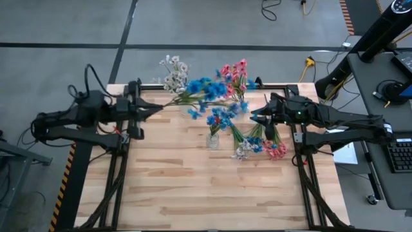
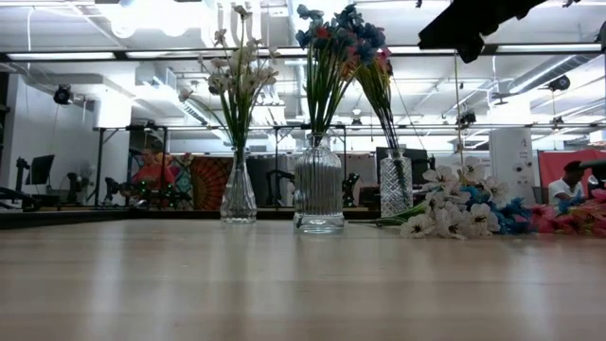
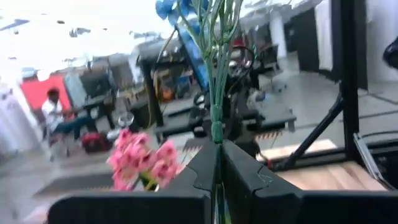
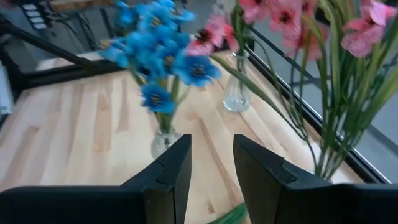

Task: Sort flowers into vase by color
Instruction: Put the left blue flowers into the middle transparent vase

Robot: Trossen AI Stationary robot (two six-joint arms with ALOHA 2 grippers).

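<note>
From above, no lettering can be read anywhere. The left pincer [image 1: 156,109] is clamped on the stems of a blue spray [image 1: 205,89] held over the far side of the bench [image 1: 193,187]. A ribbed vase [image 1: 213,138] at mid-bench holds blue blossoms. Loose flowers [image 1: 261,145] lie beside the right pincer [image 1: 254,118], whose fingers stand apart around a green stem.

At bench height, three glass vases stand in a row: the narrow vase [image 2: 238,194] holds white sprays, the ribbed vase blue ones, the far vase [image 2: 396,185] pink.

The left wrist view shows green stems pinched between closed fingers [image 3: 245,177].

The right wrist view shows its fingers [image 4: 264,171] pointing toward the blue-filled vase.
</note>
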